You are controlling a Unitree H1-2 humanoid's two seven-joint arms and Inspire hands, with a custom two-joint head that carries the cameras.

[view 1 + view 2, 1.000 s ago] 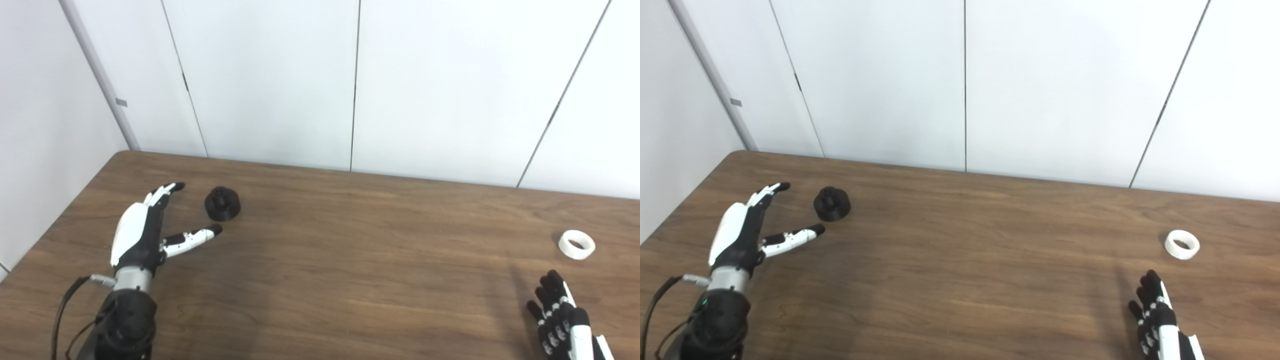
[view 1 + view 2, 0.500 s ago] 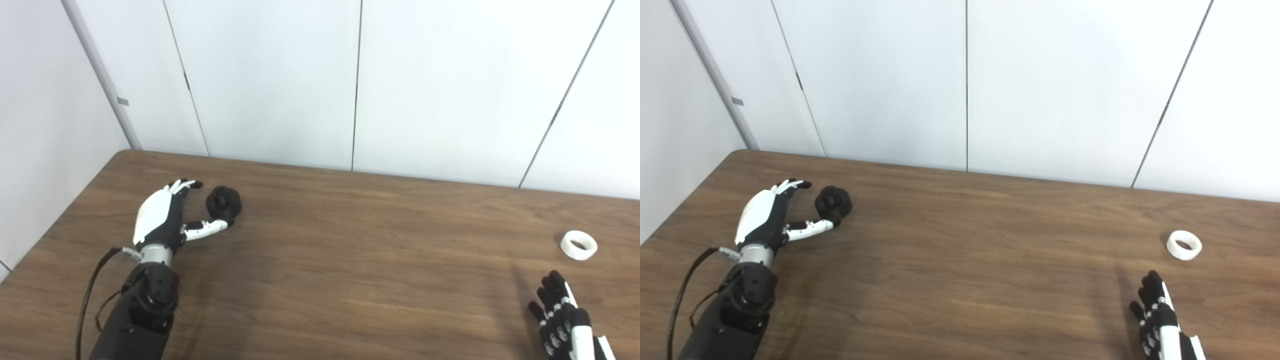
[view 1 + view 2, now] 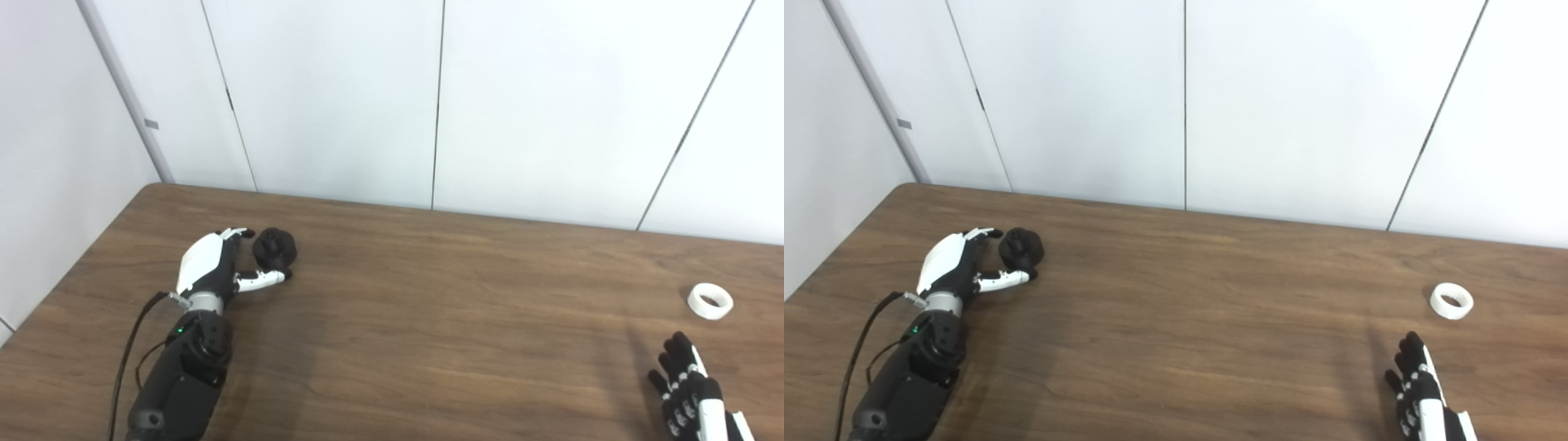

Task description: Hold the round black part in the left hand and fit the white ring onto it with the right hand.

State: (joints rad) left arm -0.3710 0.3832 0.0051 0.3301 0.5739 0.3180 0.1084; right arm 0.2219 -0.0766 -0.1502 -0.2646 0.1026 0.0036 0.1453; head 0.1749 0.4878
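Observation:
The round black part (image 3: 275, 248) stands on the brown table (image 3: 429, 306) at the far left. My left hand (image 3: 211, 266) lies right beside it, open, with the thumb under the part's near side and the fingers reaching past its left side; the fingers are not closed on it. The white ring (image 3: 710, 301) lies flat on the table at the far right. My right hand (image 3: 689, 389) rests at the bottom right corner, fingers spread and open, a short way nearer than the ring and apart from it.
White wall panels (image 3: 429, 104) rise just behind the table's far edge. The table's left edge (image 3: 73, 269) runs close to my left arm. A black cable (image 3: 128, 355) hangs along the left forearm.
My left hand has moved forward and to the right, up to the black part, and now cups it from the left. The ring and my right hand have stayed put.

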